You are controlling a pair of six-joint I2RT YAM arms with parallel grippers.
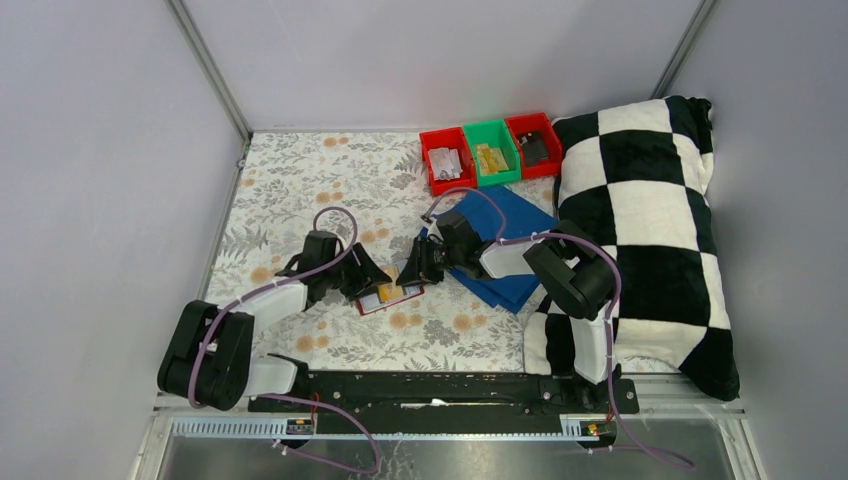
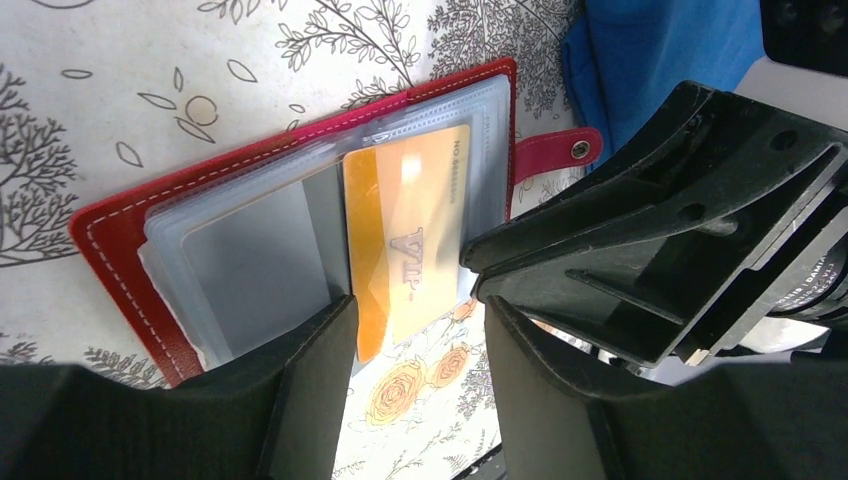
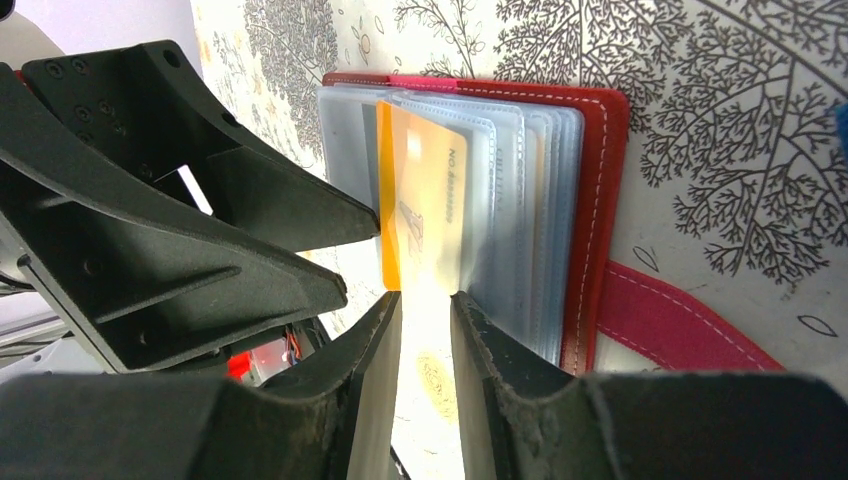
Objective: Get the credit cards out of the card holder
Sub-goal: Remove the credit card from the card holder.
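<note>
The red holder (image 1: 372, 303) lies open in the middle of the flowery table (image 1: 300, 180), between the two grippers. A yellow card (image 2: 410, 230) sticks part way out of a clear pocket. The left gripper (image 2: 418, 312) has its fingers wide apart, one each side of the card, not squeezing. The right gripper (image 3: 428, 300) has its fingers a little apart at the card's edge, holding nothing.

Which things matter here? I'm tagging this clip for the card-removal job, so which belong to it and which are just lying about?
Part of the job:
- card holder, lying open
- yellow card, partly out of its sleeve
- left gripper
- right gripper

Just lying about:
- red and green bins
- blue cloth
- checkered pillow
- floral tablecloth
</note>
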